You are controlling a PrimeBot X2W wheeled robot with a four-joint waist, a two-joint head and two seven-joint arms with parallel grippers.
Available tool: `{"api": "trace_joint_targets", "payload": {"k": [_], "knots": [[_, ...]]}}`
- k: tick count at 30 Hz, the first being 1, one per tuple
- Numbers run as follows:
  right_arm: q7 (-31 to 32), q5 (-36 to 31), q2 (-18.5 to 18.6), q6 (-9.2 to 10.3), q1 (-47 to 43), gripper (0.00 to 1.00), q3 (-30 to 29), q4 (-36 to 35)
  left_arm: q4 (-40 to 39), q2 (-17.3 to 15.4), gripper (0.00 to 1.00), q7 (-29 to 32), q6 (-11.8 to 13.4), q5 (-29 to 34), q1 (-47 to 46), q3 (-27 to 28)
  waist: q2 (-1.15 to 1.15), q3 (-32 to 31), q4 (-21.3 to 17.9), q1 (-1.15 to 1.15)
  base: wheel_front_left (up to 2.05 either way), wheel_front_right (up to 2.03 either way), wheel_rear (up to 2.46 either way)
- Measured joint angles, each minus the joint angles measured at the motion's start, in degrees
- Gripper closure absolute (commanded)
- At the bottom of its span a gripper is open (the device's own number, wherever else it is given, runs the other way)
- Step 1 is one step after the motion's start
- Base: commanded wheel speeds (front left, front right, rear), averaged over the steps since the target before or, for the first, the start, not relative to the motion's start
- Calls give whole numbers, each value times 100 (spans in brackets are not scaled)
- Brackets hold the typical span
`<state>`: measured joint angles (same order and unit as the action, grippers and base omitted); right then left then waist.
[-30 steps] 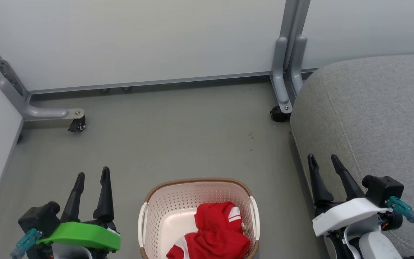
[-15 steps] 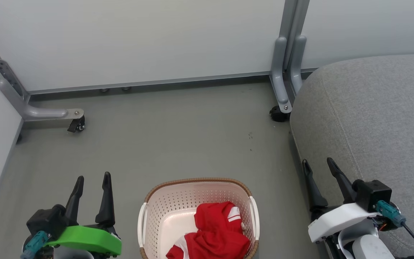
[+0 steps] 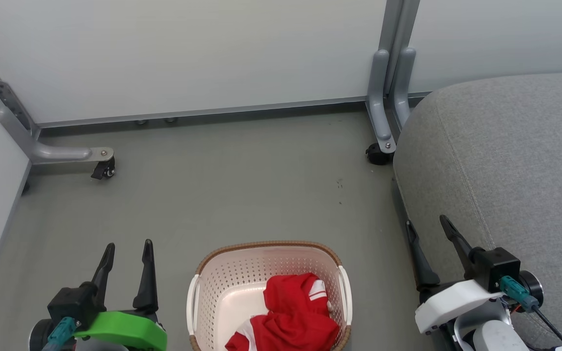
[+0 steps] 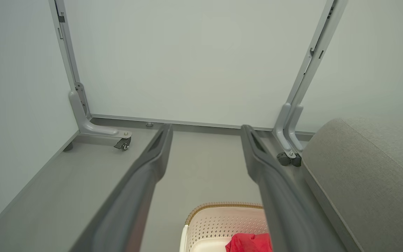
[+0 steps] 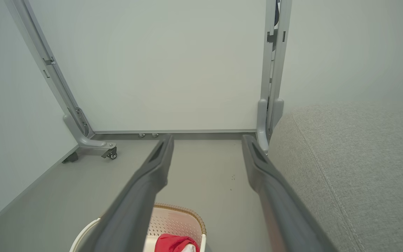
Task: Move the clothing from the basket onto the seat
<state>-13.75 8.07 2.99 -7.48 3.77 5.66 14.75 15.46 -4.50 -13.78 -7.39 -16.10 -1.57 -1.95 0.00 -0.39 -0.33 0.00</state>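
Observation:
Red clothing [image 3: 293, 317] with white stripes lies bunched in the cream perforated basket [image 3: 222, 278] on the floor at the bottom centre of the head view. Its red top also peeks up in the left wrist view [image 4: 250, 243] and the right wrist view [image 5: 175, 243]. The grey seat [image 3: 515, 165] fills the right side. My left gripper [image 3: 127, 246] hovers open left of the basket, nothing between its fingers. To the basket's right, my right gripper [image 3: 427, 224] stands open and empty by the seat's front edge.
Pale partition panels on grey wheeled feet [image 3: 103, 163] [image 3: 378, 151] close off the back and left. Bare grey floor [image 3: 242, 190] lies between the basket and the panels.
Both grippers have drawn back toward the bottom of the head view, the right one also turning a little leftward. Basket and clothing have not moved.

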Motion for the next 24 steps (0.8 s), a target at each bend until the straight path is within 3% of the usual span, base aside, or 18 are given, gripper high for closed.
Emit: {"api": "trace_joint_targets", "payload": {"k": [24], "knots": [[-97, -243, -12, -1, -1, 0, 8, 29, 171, 63, 0, -126, -1, 388, 40, 86, 0, 24, -11, 0, 0, 0, 0]]}}
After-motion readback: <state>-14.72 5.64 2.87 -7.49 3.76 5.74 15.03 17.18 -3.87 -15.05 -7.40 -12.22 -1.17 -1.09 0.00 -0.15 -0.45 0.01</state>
